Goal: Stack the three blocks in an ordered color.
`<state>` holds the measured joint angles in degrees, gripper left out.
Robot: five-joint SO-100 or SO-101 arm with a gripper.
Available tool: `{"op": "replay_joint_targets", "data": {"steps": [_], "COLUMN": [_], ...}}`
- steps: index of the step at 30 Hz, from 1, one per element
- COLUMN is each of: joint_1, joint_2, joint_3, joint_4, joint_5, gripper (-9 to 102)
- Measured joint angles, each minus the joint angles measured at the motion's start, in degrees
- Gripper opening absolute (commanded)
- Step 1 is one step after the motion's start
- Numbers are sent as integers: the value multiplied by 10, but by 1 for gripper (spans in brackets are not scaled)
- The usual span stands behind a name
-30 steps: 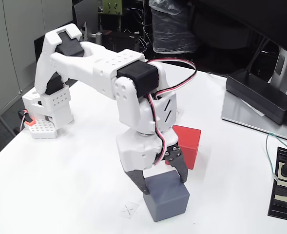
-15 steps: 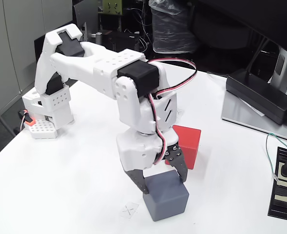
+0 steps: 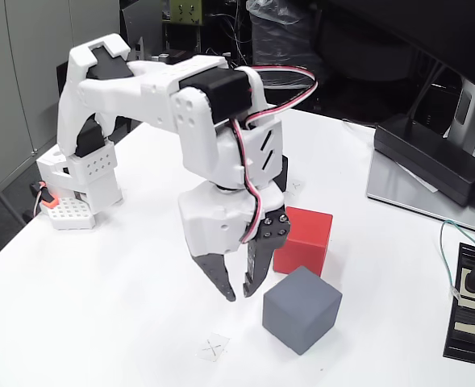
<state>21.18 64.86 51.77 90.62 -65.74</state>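
Two cubes on table: arm bent over, gripper (image 3: 240,293) pointing down, slightly parted, empty, at nine o'clock of grey cube (image 3: 302,310); red cube (image 3: 305,239) behind.

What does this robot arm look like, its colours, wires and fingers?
The arm has a white plastic shell with black motor blocks set into the joints. Red, black and white wires loop along it. The gripper has two dark, pointed fingers. Small round holes dot the white panels.
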Motion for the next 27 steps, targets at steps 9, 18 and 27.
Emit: {"op": "replay_joint_targets", "data": {"steps": [9, 18, 27], "joint_1": [-1, -1, -48], "joint_2": [0, 0, 0], "joint_3": [0, -55, -137], "joint_4": [0, 0, 1], "joint_5": [0, -3, -130], "gripper": [6, 24, 25]}}
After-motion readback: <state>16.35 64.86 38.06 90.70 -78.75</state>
